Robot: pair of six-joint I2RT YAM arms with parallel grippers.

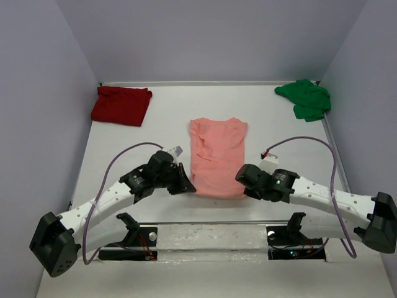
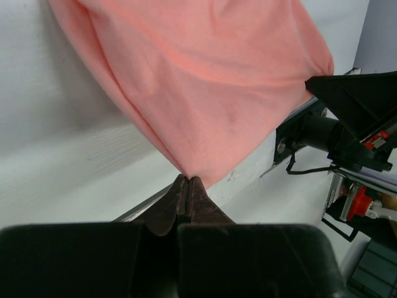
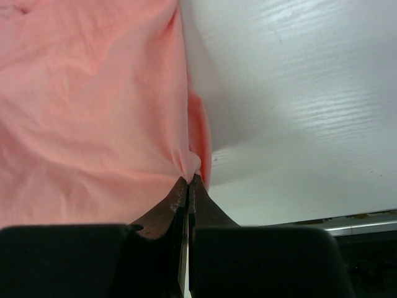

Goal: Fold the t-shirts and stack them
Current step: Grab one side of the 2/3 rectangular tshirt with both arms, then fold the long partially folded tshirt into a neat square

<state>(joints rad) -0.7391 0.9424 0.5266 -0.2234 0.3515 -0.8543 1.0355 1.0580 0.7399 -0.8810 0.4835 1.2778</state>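
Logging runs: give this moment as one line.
left gripper: shut on salmon-pink t-shirt, near-left corner | right gripper: shut on same t-shirt, near-right corner | dark red t-shirt, green t-shirt: far corners

Even, diffuse overhead lighting; the overhead view is sharp, the white tabletop evenly bright. In the wrist views the salmon-pink t-shirt casts a soft shadow on it, while the dark bodies behind the left pincer and right pincer are blurred.
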